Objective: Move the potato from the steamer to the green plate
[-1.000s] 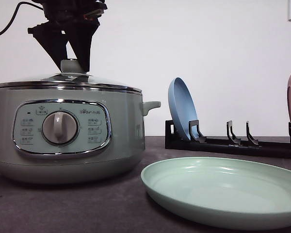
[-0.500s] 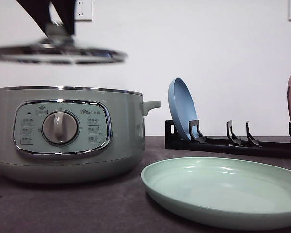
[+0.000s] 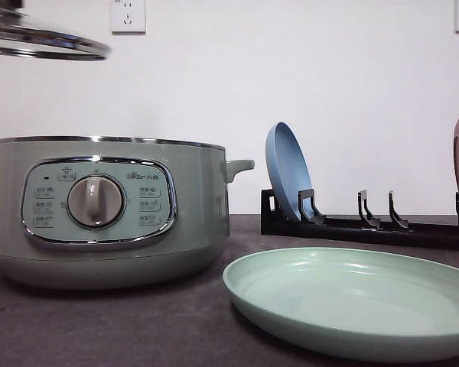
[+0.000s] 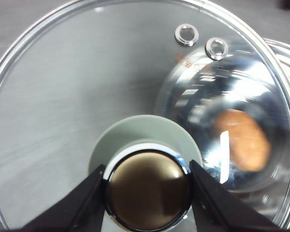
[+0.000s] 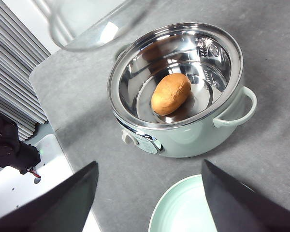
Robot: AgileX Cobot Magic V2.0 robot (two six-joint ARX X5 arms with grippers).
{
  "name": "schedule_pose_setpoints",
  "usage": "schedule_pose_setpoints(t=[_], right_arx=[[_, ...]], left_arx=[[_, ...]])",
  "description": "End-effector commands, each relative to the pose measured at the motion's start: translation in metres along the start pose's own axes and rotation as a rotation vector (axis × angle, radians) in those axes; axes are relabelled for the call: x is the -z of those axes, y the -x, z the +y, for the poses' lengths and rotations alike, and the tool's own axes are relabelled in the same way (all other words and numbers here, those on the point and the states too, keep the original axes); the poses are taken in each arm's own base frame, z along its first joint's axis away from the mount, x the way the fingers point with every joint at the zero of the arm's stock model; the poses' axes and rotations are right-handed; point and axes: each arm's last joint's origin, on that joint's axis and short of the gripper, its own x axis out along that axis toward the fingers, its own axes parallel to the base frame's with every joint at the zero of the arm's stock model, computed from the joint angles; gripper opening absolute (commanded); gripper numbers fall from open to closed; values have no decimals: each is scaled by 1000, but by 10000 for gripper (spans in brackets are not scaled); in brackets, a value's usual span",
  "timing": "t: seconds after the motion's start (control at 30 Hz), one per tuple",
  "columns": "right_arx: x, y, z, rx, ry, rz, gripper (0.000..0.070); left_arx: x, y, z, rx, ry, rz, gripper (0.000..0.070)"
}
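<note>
The potato [image 5: 171, 93] lies alone in the open steamer [image 5: 183, 130] on the grey counter [image 5: 280, 58], with the green plate [image 3: 352, 298] just beside it. The left pincer [image 4: 147, 191] is clamped on the knob [image 4: 147, 193] of the glass lid [image 4: 87, 87], held aloft off the pot. The right pincer [image 5: 150, 203] hangs wide open, holding nothing

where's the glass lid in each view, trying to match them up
Front view: glass lid at the top left, lifted above the steamer.
Left wrist view: lid seen from above, its knob clamped in the left pincer.
Right wrist view: lid blurred, beside the open steamer.
Shared landmark: the potato in the pot, seen through the glass in the left wrist view.
</note>
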Motion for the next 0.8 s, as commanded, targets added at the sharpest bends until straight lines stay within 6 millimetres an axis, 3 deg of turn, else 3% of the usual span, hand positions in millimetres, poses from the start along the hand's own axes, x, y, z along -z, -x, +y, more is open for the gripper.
schedule_pose_setpoints(t=[0.0,0.3,0.5,0.6,0.77], right_arx=[[-4,-1,0,10,-4,-10,421],[-4,-2,1,17,-12,-7,421],[-5,-7,-1,13,-40,0,422],[-7,-21,-2,-12,-55,35,433],[-21,-59,-1,-34,-50,95,509]], left_arx=[[-2,11,6,-21,27,-42,1],[4,11,38,-107,128,-15,1],[6,11,49,-131,163,-15,1],[6,11,50,-132,166,-18,0],[6,11,50,-132,166,-20,1]])
